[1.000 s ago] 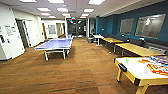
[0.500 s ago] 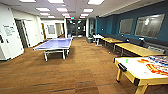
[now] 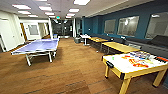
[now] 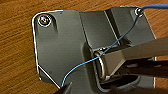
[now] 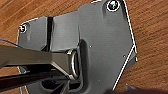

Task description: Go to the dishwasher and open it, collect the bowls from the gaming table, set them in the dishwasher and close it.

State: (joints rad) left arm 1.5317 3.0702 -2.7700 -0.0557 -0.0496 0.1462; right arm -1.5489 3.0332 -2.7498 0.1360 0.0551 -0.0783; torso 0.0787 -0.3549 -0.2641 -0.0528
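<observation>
The gaming table (image 3: pixel 140 72), with a glossy white top and a yellow edge, stands at the right of the head view, a short way ahead. Colourful flat things cover its far half. A small green shape (image 3: pixel 113 58) and an orange one (image 3: pixel 125 57) lie nearer its left end, too blurred to tell whether they are the bowls. The dishwasher is out of view. Both wrist views look down past the robot's dark plate onto the wooden floor (image 4: pixel 15 50).
A blue ping-pong table (image 3: pixel 37 46) stands at the left. Yellow-wood tables (image 3: pixel 120 46) line the right side in front of a dark bench (image 3: pixel 150 47) along the blue wall. Wide wooden floor (image 3: pixel 75 65) runs between them to a far doorway (image 3: pixel 62 27).
The head view has noticeably shifted, and nothing in the room has moved.
</observation>
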